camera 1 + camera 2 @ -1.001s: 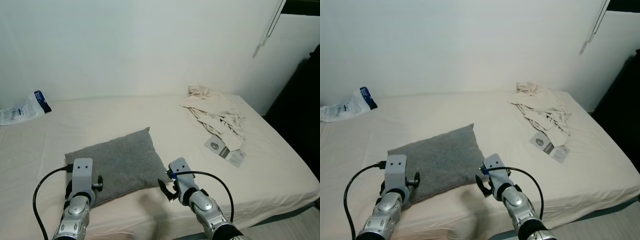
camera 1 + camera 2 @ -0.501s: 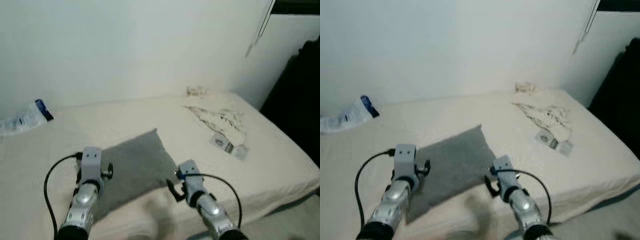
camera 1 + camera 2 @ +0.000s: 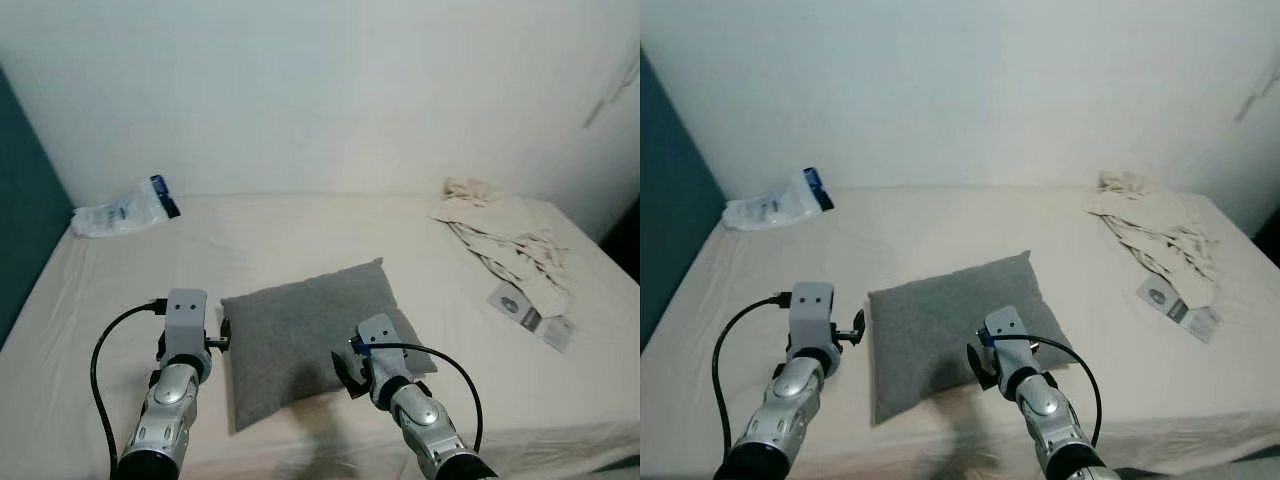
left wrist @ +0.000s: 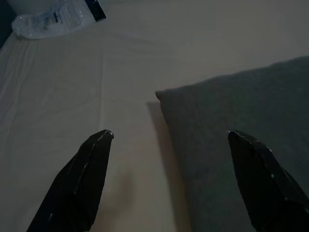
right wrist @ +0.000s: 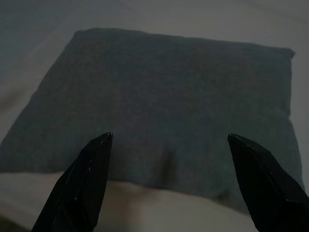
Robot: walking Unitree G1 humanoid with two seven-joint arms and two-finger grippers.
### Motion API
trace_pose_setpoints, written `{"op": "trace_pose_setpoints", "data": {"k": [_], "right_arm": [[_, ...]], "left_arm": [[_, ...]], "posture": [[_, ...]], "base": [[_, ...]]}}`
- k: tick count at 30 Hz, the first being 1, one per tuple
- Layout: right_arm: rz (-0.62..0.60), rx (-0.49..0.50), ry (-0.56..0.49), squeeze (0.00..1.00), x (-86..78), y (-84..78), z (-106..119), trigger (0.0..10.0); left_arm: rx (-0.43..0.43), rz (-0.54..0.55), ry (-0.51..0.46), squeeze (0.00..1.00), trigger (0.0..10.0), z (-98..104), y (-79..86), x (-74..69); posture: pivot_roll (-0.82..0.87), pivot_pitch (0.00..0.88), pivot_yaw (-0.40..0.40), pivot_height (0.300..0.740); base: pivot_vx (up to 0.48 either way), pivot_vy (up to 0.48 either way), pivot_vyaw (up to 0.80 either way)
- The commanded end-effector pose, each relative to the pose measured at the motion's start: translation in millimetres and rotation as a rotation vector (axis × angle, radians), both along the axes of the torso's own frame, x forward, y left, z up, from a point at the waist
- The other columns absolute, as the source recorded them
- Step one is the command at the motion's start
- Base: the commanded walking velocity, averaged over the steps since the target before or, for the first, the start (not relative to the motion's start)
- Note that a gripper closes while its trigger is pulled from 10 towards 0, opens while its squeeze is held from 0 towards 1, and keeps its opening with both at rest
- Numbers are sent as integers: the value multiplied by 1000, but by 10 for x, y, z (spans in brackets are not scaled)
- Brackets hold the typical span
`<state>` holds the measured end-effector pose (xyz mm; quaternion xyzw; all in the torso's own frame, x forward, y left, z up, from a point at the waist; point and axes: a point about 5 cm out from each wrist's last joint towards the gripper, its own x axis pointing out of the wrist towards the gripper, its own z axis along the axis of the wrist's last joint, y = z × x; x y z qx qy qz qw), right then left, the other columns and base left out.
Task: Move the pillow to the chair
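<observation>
Two spread end effectors flank the grey pillow [image 3: 315,335] on the bed [image 3: 300,235]: left end effector [image 4: 169,179] beside its edge, right end effector [image 5: 169,181] over its near side. Each should bite a thick fold.

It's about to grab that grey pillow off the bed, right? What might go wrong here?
The pillow is soft and wide, so it may sag or slip if pinched by an edge. The left end effector, open, straddles the pillow's side edge, so it might catch the bed sheet too.
</observation>
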<state>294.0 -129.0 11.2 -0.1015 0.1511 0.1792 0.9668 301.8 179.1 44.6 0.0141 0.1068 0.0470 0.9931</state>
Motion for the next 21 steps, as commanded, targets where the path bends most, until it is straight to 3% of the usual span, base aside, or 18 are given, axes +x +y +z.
{"op": "trace_pose_setpoints", "data": {"k": [1, 10, 12, 18, 21], "right_arm": [[-16, 7, 7, 0, -23, -26, -25, 10000], [-13, 11, 6, 0, -14, -2, -18, 10000], [-15, 12, 8, 0, -9, -10, -15, 10000], [-19, -18, 3, 0, 7, -38, -5, 10000], [5, -73, -12, 0, 14, -36, 3, 10000]], "left_arm": [[-11, 8, 5, 0, 10000, -13, -1, -10], [-1, 18, -1, 0, 10000, -4, -10, -7], [30, 3, 3, 0, 10000, -4, -31, -3], [13, -5, 4, 0, 10000, -9, -77, 1], [21, -6, 5, 0, 10000, -3, -90, 12]], "posture": [[100, 52, -37, 740], [100, 49, -37, 740], [98, 48, -36, 740], [94, 49, -33, 740], [94, 50, -33, 740]], "base": [[0, 0, 0], [0, 0, 0], [0, -480, 0], [0, -480, 0], [0, -480, 800]]}}
